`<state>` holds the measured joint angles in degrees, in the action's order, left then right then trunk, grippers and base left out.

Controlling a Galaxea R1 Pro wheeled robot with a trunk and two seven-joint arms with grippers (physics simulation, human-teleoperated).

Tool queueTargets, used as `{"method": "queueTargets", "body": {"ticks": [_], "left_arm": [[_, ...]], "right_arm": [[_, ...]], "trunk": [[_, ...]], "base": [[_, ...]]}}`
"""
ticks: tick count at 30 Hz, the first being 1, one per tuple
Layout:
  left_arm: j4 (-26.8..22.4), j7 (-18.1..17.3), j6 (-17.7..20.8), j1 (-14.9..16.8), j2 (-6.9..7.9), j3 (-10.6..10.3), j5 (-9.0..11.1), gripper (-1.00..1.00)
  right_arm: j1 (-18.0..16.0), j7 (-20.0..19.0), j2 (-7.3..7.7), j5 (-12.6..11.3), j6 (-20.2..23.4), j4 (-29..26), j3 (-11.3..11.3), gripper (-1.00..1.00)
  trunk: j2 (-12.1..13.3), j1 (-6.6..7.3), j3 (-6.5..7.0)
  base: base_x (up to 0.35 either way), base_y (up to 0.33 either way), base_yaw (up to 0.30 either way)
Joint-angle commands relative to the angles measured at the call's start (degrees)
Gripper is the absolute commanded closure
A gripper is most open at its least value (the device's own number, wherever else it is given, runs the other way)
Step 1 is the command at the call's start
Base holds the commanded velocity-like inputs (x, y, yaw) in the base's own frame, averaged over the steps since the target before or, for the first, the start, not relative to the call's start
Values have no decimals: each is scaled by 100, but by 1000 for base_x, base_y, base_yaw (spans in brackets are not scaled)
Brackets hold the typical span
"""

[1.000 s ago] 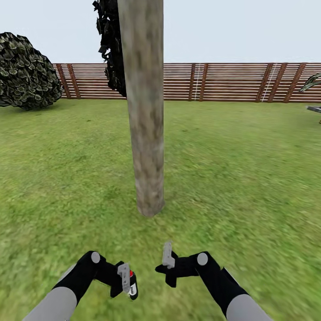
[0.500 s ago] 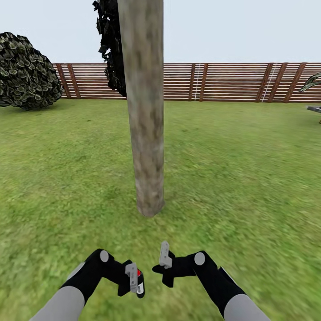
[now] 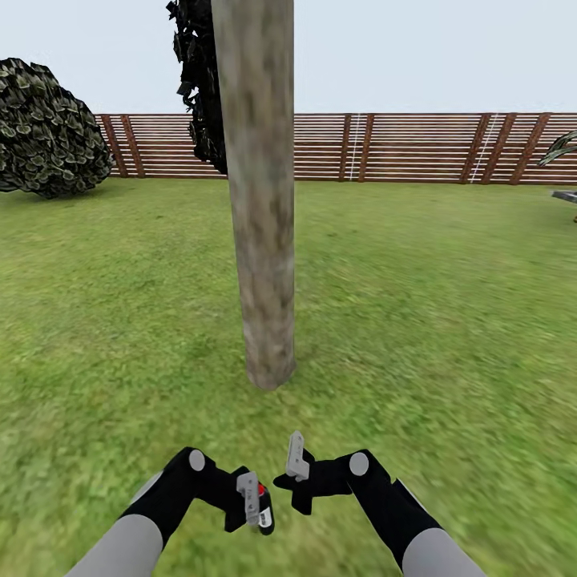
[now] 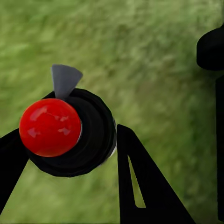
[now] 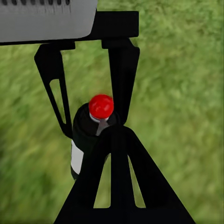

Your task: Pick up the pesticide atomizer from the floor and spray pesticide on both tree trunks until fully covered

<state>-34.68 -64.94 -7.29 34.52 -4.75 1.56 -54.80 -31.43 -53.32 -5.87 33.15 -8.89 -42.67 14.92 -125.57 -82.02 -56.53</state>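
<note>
Low in the head view, the left gripper (image 3: pixel 255 503) holds the bottle (image 3: pixel 263 505) tight between its two fingers. The bottle is dark, with a white label and a red ball on top. It hangs above the grass (image 3: pixel 449 336) and does not touch it. In the left wrist view the bottle (image 4: pixel 88 135) sits between the black fingers (image 4: pixel 140 186), with the red ball (image 4: pixel 50 127) facing the camera and a thin grey spout (image 4: pixel 64 80) poking out beside it.

The right gripper (image 3: pixel 298 473) is just beside the left one, with its grey tip pointing up. It holds nothing that shows, and I cannot tell if its fingers are apart or together. In the right wrist view one of its black fingers (image 5: pixel 119 186) points at the bottle (image 5: pixel 84 135), which sits between the left gripper's two fingers (image 5: pixel 122 70).

A bit farther on, the tree trunk (image 3: pixel 260 216) stands straight up out of the grass, right in front of both grippers. It is thick, smooth and spotted grey and brown.

Far back, a brown wooden fence (image 3: pixel 401 148) runs across the lawn. A round bush (image 3: pixel 48 132) sits at the left by the fence. Dark leaves (image 3: pixel 200 88) hang just behind the trunk.
</note>
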Motion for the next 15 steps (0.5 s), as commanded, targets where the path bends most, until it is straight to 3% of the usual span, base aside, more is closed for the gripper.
{"method": "queueTargets", "body": {"ticks": [1,9,15], "left_arm": [[-5,-10,-61,2,-17,18,-50,100],[-9,-10,-62,2,-115,19,-25,100],[4,-18,-78,2,-104,35,221,100]], "right_arm": [[-3,-3,-2,60,-51,-5,-6,100],[-2,-3,-2,65,-51,-5,-5,100],[-3,-3,-2,69,-51,-5,-6,100]], "trunk": [[-2,1,-5],[-2,1,-5],[-2,1,-5]], "base": [[0,0,0],[0,0,0],[0,0,0]]}}
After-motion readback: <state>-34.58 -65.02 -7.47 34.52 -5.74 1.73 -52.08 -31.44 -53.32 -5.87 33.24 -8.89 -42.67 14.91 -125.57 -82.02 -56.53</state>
